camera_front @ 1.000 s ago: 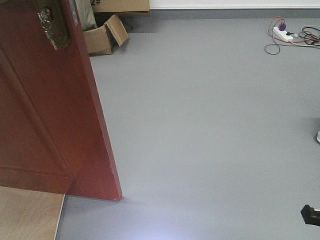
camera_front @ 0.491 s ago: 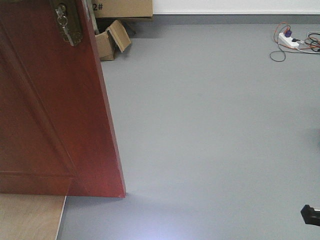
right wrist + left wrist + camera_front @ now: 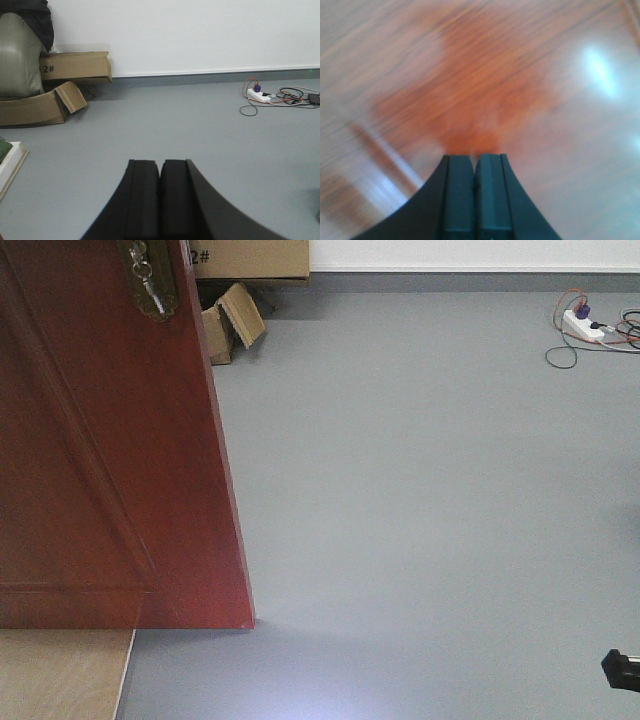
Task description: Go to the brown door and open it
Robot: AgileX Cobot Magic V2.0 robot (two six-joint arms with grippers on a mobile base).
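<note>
The brown door (image 3: 110, 460) fills the left of the front view, glossy reddish-brown with panel moulding. Its brass handle plate (image 3: 150, 285) with dangling keys sits near the top edge of the frame. The door stands ajar, its free edge running down to the grey floor. In the left wrist view my left gripper (image 3: 474, 159) is shut, empty, close in front of the door's blurred wood surface (image 3: 485, 90). My right gripper (image 3: 161, 163) is shut and empty, pointing across the open grey floor. A dark bit of an arm (image 3: 622, 668) shows at the front view's lower right corner.
Tan cardboard boxes (image 3: 235, 320) lie behind the door against the white wall; the right wrist view shows them (image 3: 55, 90) too, with a green sack (image 3: 17, 55). A power strip with tangled cables (image 3: 590, 328) lies far right. A pale plywood panel (image 3: 60, 675) lies below the door.
The view has shifted: the door now covers more of the left, its handle plate has slid right and up, and the boxes and power strip have moved right.
</note>
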